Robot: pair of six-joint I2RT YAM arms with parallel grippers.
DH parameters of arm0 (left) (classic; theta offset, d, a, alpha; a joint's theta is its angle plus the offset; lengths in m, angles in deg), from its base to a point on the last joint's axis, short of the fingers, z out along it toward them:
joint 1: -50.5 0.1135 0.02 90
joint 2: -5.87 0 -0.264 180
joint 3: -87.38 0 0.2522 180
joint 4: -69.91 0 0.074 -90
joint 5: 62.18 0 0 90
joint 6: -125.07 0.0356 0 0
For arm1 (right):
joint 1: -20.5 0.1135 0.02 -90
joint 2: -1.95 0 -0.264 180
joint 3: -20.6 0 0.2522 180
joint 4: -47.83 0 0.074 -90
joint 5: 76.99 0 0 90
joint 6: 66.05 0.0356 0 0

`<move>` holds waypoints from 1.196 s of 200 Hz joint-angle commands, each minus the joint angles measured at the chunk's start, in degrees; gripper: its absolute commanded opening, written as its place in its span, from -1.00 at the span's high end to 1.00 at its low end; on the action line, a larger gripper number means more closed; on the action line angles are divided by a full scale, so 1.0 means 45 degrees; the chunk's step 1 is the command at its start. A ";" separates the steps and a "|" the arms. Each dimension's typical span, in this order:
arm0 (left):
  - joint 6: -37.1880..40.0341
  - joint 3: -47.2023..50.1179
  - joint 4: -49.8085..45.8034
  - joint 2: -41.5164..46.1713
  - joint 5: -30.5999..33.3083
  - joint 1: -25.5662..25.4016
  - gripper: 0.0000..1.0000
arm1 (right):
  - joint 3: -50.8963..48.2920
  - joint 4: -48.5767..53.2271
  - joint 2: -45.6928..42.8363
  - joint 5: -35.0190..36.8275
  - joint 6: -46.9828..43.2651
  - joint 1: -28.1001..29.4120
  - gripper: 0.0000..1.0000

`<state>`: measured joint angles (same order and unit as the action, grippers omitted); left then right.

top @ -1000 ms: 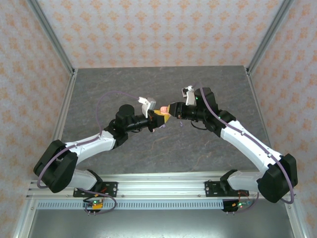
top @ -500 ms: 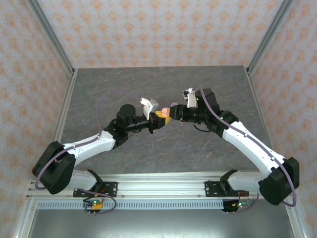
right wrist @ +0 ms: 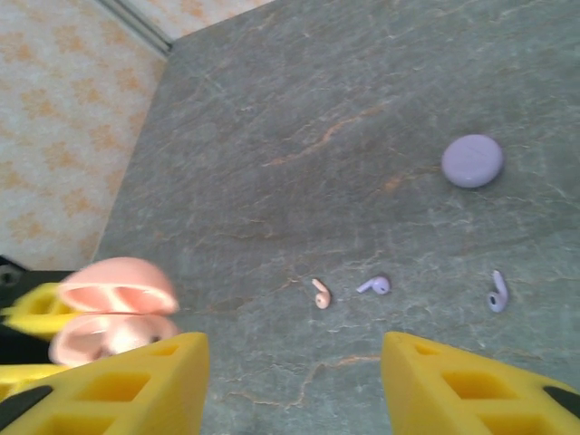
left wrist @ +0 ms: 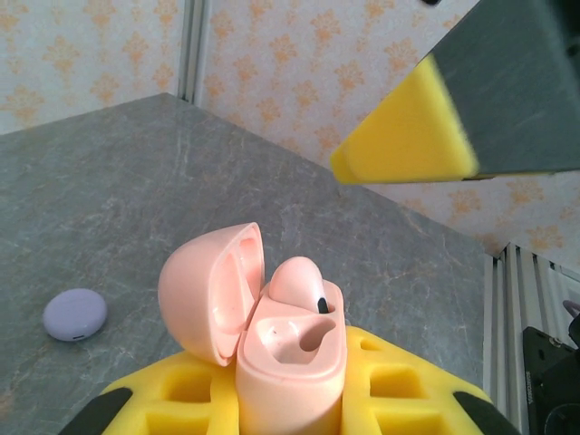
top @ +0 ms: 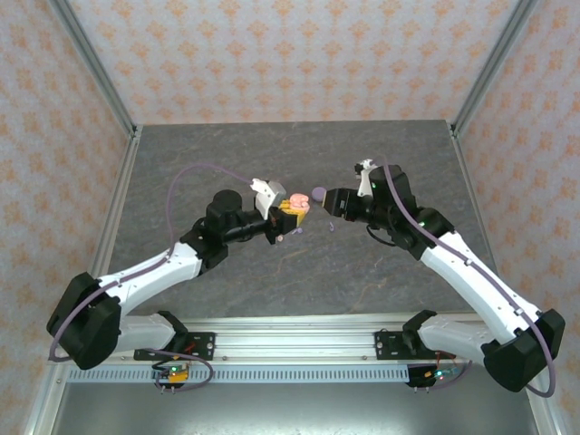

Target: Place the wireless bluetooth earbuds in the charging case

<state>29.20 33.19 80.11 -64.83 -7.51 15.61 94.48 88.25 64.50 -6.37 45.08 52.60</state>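
Note:
My left gripper (left wrist: 290,399) is shut on a salmon-pink charging case (left wrist: 290,349), held upright above the table with its lid (left wrist: 210,292) open. One pink earbud (left wrist: 302,283) sits in the far slot; the near slot (left wrist: 294,340) is bare. From above, the case (top: 295,202) is in the left gripper (top: 288,214), with my right gripper (top: 326,201) just to its right, apart from it. The right gripper (right wrist: 292,362) is open with nothing between its pads. On the table below lie a pink earbud (right wrist: 321,294) and two lilac earbuds (right wrist: 374,286) (right wrist: 496,292).
A shut lilac case (right wrist: 472,161) lies on the grey table beyond the earbuds, also in the left wrist view as the lilac case (left wrist: 74,314). One yellow pad of the right gripper (left wrist: 408,136) hangs above the pink case. Patterned walls and metal posts (top: 91,68) border the table.
The right gripper has opened and drawn back to the right, away from the pink case. The left arm has shifted slightly with the case still in its grip.

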 commanded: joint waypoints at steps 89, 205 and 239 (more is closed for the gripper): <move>0.0504 0.0683 -0.3490 0.4328 0.1522 -0.0156 0.90 | 0.0979 0.0352 0.4486 -0.1267 0.0142 0.0035 0.06; -0.0082 0.0723 -0.4853 0.6035 0.2356 -0.0154 0.89 | 0.4024 0.0816 0.9706 -0.1344 -0.0438 0.1655 0.11; -0.0178 0.0761 -0.4984 0.6295 0.2464 -0.0155 0.88 | 0.5060 0.1221 1.0809 -0.1211 -0.0655 0.1850 0.17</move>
<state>29.11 36.25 58.74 -37.96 1.98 15.23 113.32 90.72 110.20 -13.95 43.81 60.51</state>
